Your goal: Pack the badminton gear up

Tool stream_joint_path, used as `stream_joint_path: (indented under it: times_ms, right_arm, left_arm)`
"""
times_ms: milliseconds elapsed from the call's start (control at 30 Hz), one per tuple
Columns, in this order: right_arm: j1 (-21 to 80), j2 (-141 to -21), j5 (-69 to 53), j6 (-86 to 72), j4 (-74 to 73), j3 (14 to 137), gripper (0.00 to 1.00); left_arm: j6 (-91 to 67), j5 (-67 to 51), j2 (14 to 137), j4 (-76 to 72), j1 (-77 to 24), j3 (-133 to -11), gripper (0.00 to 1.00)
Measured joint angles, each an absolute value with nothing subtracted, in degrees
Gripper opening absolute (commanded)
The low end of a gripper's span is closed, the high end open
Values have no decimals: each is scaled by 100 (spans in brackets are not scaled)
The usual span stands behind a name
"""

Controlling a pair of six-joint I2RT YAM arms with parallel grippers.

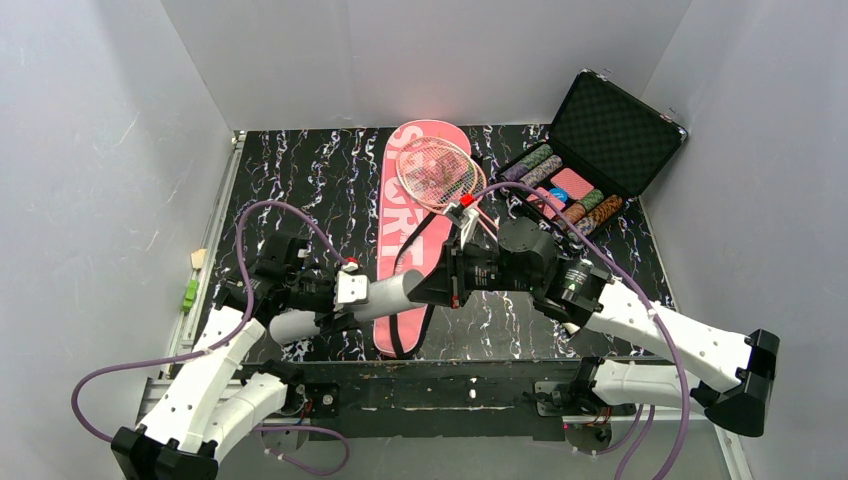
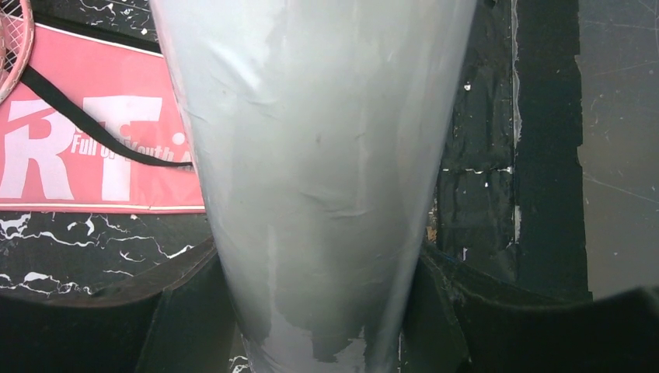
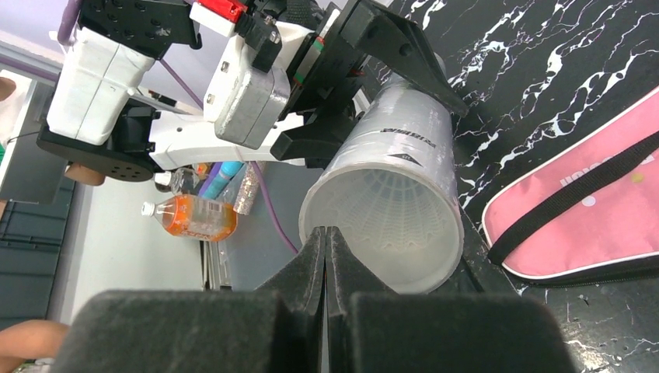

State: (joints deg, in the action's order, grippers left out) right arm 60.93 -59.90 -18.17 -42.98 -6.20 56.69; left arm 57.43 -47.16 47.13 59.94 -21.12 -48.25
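Left hand [image 1: 349, 292] around tube [image 1: 392, 294], beside "SPORT" bag [image 1: 396, 215].

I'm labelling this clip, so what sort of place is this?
Probably a robot lab work cell: plain grey walls box in a marble-patterned table, with the left arm and right arm bolted at its near edge.
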Motion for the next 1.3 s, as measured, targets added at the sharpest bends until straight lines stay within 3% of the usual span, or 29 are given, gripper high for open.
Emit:
stream_joint_path:
  times_ms: [300, 600, 1067, 1100, 1167, 1300]
  right_arm:
    - [6114, -6167, -1815, -4265, -587, 5778, 1]
    - [6051, -5872, -1507, -4156, -716, 5629, 21]
    - [5883, -6215, -1334, -4049, -611, 5686, 21]
    - [5881, -6254, -1332, -4047, -556, 5693, 23]
    - [5872, -6333, -1341, -4042, -521, 5717, 37]
    - [5850, -6405, -1247, -3990, -652, 5850, 58]
  left_arm:
    - [5745, -4558, 4735, 6014, -2110, -4825, 28]
    - [5721, -4757, 4731, 5929, -2112, -4825, 28]
    - [5684, -4515, 4731, 6193, -2097, -4825, 28]
    - [5680, -4499, 4731, 6217, -2091, -4825, 27]
    - [5660, -4442, 4731, 6276, -2073, -4825, 26]
    - [5483, -4313, 4755, 6226, -2075, -4825, 9]
